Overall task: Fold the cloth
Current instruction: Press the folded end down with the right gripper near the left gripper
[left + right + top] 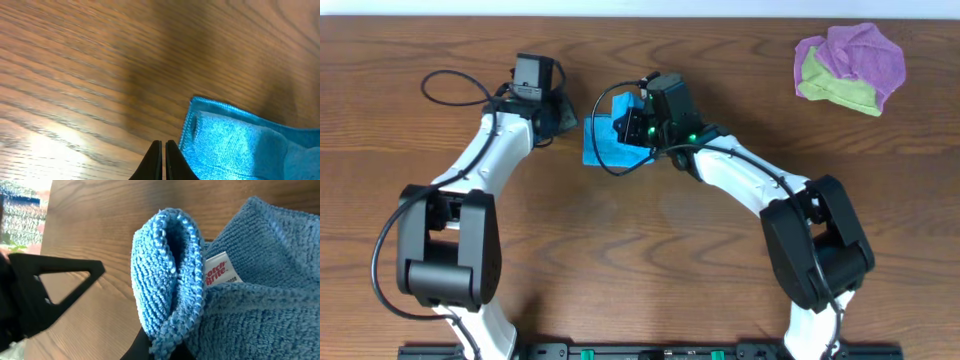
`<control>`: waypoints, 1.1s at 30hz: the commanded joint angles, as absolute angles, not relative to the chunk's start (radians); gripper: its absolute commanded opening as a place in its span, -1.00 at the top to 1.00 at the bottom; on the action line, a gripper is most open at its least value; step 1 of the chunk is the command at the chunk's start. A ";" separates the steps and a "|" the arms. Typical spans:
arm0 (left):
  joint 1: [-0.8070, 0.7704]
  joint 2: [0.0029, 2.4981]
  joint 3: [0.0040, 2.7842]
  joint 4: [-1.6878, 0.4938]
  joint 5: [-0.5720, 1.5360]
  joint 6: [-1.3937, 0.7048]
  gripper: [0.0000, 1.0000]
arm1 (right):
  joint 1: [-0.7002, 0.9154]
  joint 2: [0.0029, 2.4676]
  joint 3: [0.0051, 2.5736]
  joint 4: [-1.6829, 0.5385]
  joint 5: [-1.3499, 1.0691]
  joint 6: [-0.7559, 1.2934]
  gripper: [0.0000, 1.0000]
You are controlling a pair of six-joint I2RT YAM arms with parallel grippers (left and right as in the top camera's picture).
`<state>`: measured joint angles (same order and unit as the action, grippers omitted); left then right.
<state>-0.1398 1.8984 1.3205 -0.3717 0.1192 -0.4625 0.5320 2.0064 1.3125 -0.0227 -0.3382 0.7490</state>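
A blue cloth (605,140) lies partly folded on the wooden table between my two grippers. My right gripper (642,125) is shut on a corner of it, and the pinched edge curls into a loop in the right wrist view (167,280), next to a white label (218,270). My left gripper (560,118) is shut and empty, just left of the cloth. In the left wrist view its closed fingertips (164,145) sit beside the cloth's hemmed edge (235,140) without touching it.
A crumpled pile of purple and green cloths (850,65) lies at the back right of the table. A black cable (455,90) loops behind my left arm.
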 commanded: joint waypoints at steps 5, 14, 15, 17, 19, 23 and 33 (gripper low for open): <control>-0.112 1.847 1.340 -0.385 0.100 -0.440 0.88 | 0.550 2.054 1.354 -0.022 -0.356 0.731 0.97; -0.082 1.814 1.340 -0.390 0.097 -0.440 0.88 | 0.568 2.114 1.420 -0.046 -0.369 0.731 0.97; -0.080 1.811 1.340 -0.391 0.097 -0.440 0.88 | 0.569 2.123 1.427 -0.050 -0.371 0.730 0.97; -0.073 1.804 1.340 -0.393 0.096 -0.440 0.88 | 0.571 2.131 1.438 -0.054 -0.371 0.730 0.97; -0.068 1.799 1.340 -0.393 0.096 -0.440 0.88 | 0.574 2.133 1.446 -0.053 -0.370 0.727 0.97; -0.056 1.796 1.340 -0.392 0.097 -0.441 0.88 | 0.579 2.146 1.456 -0.064 -0.368 0.723 0.97; -0.052 1.795 1.340 -0.392 0.097 -0.441 0.88 | 0.598 2.167 1.459 -0.065 -0.371 0.720 0.97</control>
<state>-0.0597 1.8156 1.3205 -0.3870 0.1116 -0.4622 0.5785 2.1468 1.4345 -0.0635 -0.3634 0.7376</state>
